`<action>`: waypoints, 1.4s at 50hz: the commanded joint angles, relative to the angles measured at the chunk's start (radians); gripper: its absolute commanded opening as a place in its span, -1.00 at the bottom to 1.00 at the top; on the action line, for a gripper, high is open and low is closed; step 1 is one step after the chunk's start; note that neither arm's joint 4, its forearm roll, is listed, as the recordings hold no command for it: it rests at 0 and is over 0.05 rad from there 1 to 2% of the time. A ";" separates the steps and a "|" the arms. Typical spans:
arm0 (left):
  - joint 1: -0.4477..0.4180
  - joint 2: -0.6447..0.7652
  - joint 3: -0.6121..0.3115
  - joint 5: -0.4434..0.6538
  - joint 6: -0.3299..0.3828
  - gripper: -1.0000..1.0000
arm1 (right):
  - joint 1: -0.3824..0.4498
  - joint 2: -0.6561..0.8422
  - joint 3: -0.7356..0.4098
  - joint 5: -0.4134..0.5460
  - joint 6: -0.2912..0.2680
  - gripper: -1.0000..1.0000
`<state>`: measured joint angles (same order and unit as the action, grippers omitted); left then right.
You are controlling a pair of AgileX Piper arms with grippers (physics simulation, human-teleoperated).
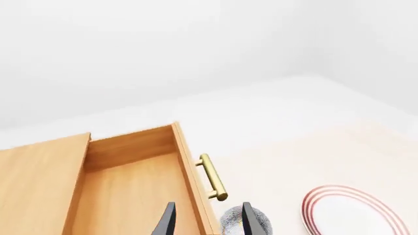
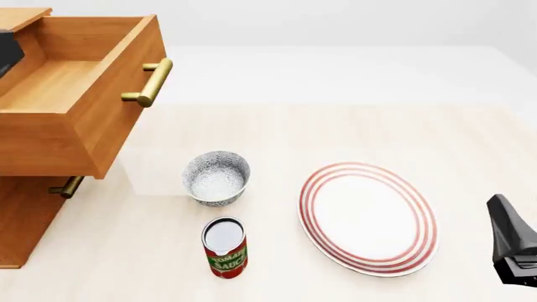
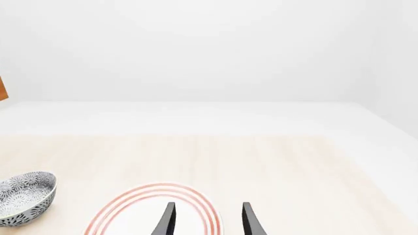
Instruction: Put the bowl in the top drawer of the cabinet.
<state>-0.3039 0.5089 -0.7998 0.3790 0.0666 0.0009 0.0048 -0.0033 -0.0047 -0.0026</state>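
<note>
So on the far left there's the cabinet (image 2: 25, 214), with its top drawer (image 2: 75, 94) pulled right out, brass handle (image 2: 149, 80) sticking toward the middle of the table (image 2: 336, 126). The lower drawer handle (image 2: 65, 187) peeks out underneath. The left tool (image 1: 205, 223) hangs above the open drawer near its front edge, fingers apart and nothing between them; in the front view only a dark bit of that arm shows at the left border.

Next over, the bowl (image 2: 216, 177) is sitting upright on the table, just right of the cabinet and below the drawer's handle, not in the drawer. Right in front of it stands the can (image 2: 225, 246), upright, close but not touching as far as I can see. Then the plate (image 2: 368, 218) lies flat to the right of both. Far right, the right tool (image 3: 205, 220) is off to the right of the plate, released, holding nothing.
</note>
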 commanded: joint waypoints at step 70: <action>-0.287 0.978 -0.799 0.471 0.130 1.00 | 0.000 -0.001 0.000 0.001 0.000 1.00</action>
<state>-0.5871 1.4340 -1.5971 0.8341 0.2058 0.0009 0.0041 -0.0034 -0.0039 -0.0027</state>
